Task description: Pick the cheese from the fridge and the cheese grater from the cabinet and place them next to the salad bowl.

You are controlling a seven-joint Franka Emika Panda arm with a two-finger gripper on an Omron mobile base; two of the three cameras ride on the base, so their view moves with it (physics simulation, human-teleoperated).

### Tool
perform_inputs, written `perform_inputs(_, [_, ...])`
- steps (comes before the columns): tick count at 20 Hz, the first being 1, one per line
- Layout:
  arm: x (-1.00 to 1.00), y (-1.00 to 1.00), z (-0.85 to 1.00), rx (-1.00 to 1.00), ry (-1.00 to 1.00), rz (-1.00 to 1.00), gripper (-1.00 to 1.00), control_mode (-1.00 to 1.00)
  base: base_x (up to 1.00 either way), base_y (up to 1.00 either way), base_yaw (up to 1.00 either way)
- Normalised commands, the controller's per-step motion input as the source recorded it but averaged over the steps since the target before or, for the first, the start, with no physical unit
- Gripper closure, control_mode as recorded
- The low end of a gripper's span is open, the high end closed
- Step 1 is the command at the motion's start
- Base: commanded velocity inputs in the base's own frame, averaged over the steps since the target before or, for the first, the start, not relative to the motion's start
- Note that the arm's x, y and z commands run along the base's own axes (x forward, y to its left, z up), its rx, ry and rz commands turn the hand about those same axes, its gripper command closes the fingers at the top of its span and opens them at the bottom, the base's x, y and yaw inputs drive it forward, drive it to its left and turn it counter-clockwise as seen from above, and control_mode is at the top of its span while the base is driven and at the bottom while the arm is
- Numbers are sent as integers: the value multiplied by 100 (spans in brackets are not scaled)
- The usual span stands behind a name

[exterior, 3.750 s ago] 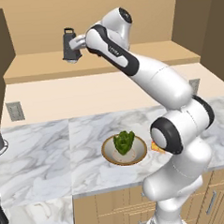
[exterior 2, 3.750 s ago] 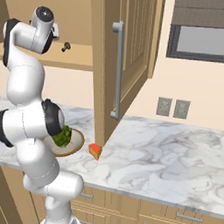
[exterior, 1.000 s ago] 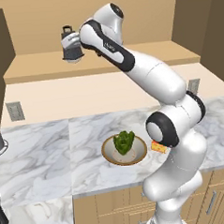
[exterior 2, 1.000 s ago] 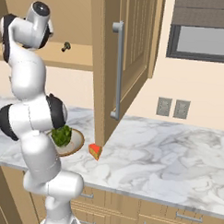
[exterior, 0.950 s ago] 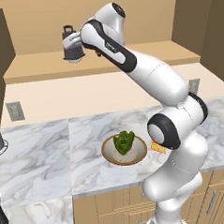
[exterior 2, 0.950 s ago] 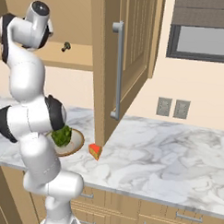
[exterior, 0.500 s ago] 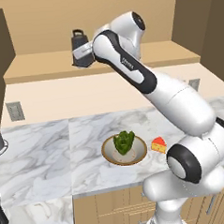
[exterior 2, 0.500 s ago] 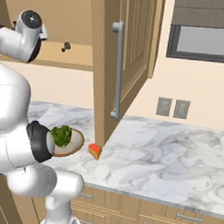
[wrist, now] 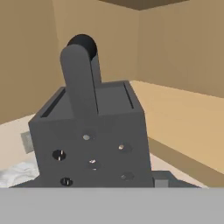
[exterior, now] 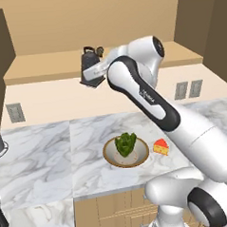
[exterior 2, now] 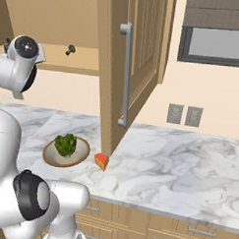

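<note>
From the left base view, the claw (exterior: 91, 77) grips the grater (exterior: 88, 64) at the cabinet shelf (exterior: 46, 67) edge; bowl (exterior: 126, 152) and cheese (exterior: 160, 146) sit side by side on the tabletop (exterior: 42, 158). The right base view shows the open cabinet door (exterior 2: 131, 63). In the hand view the grater (wrist: 92, 140) sits close between the fingers

A marbled counter (exterior: 51, 157) runs across the scene, with tan drawers (exterior 2: 185, 230) beneath it. Two outlets (exterior 2: 184, 115) sit on the wall at 3 o'clock. A dark window (exterior 2: 216, 34) hangs at 1 o'clock, and another outlet (exterior: 14, 112) sits at 9 o'clock.
</note>
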Motion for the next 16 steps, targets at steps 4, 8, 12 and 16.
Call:
perform_inputs(4, [-48, -10, -36, 0, 1, -2, 100, -100, 0, 0, 0])
perform_inputs(8, [-43, -19, -39, 0, 7, -5, 100, -100, 0, 0, 0])
perform_inputs(12, [-40, -18, -41, 0, 12, -5, 100, -100, 0, 0, 0])
perform_inputs(16, [-19, -19, -47, 0, 27, -6, 100, -100, 0, 0, 0])
